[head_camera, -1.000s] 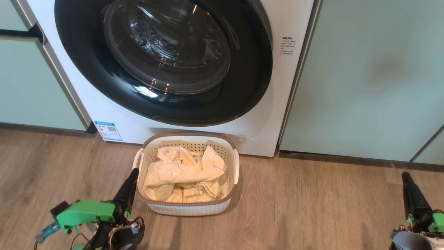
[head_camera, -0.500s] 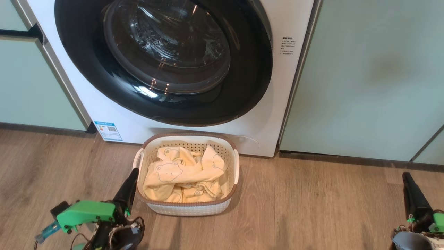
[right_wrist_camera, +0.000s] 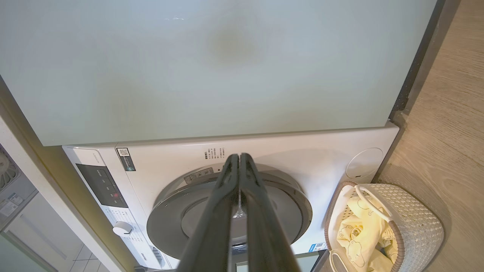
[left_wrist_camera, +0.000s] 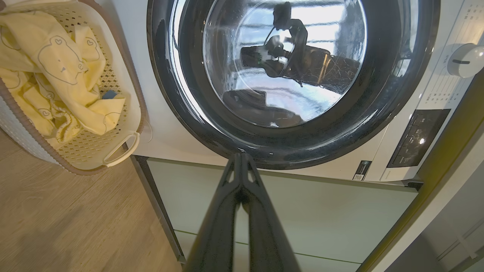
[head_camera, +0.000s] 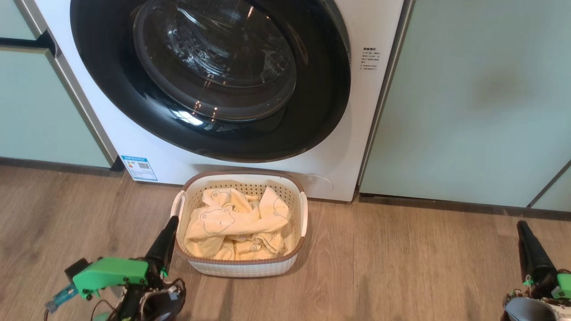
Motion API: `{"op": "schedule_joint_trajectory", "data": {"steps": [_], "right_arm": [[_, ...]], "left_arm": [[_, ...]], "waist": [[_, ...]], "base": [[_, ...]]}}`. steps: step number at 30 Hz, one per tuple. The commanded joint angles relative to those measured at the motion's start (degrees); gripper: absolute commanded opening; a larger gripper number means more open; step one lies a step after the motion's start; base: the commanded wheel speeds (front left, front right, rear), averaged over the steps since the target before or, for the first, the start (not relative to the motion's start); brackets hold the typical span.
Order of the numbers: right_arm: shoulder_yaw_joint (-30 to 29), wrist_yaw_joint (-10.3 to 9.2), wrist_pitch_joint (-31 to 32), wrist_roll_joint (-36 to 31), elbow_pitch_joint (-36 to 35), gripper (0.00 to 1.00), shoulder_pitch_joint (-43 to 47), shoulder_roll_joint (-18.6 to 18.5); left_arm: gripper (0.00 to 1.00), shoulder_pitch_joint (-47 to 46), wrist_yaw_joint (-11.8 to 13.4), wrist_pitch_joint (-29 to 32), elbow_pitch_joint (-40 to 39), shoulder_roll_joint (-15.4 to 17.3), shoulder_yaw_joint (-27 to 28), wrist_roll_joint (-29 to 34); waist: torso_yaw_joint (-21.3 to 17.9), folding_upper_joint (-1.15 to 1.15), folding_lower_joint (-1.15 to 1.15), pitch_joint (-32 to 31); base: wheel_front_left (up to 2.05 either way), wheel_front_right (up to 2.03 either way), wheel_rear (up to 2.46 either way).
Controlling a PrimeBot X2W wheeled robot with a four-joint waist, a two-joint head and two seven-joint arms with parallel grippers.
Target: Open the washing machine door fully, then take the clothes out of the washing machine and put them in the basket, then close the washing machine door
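Note:
The washing machine [head_camera: 339,151] stands white between pale green panels, and its door [head_camera: 209,80], a glossy black ring around clear glass, lies flat against its front. On the floor before it sits the cream perforated basket [head_camera: 243,267] with the yellow bear-print clothes [head_camera: 236,225] piled inside. In the left wrist view the clothes [left_wrist_camera: 56,71] show a small blue end. My left gripper [head_camera: 171,223] is shut and empty, its tip just left of the basket's rim. My right gripper [head_camera: 522,227] is shut and empty at the lower right, far from the basket. Both wrist views show closed fingers [left_wrist_camera: 242,196] [right_wrist_camera: 236,204].
Pale green cabinet panels [head_camera: 468,102] flank the machine on both sides. Wood-look floor [head_camera: 401,267] spreads around the basket. A blue label sticker [head_camera: 139,167] sits low on the machine's front. The control panel and a white dial [left_wrist_camera: 463,60] appear in the left wrist view.

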Motion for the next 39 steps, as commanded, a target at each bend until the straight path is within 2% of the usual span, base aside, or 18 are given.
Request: {"op": "schedule_joint_trajectory", "data": {"steps": [1, 39], "right_arm": [[0.99, 0.01, 0.35, -0.51, -1.84, 0.0, -3.11, -0.35], [0.7, 0.01, 0.58, -0.74, -1.83, 0.0, -3.13, -0.15]], "left_arm": [[0.0, -3.13, -0.41, 0.36, -1.6, 0.34, 1.73, -0.3], [0.0, -3.13, -0.41, 0.36, -1.61, 0.34, 1.73, -0.31]], "waist": [[0.0, 0.0, 0.0, 0.0], [0.0, 0.0, 0.0, 0.0]], "base": [[0.0, 0.0, 0.0], [0.0, 0.0, 0.0]]}}
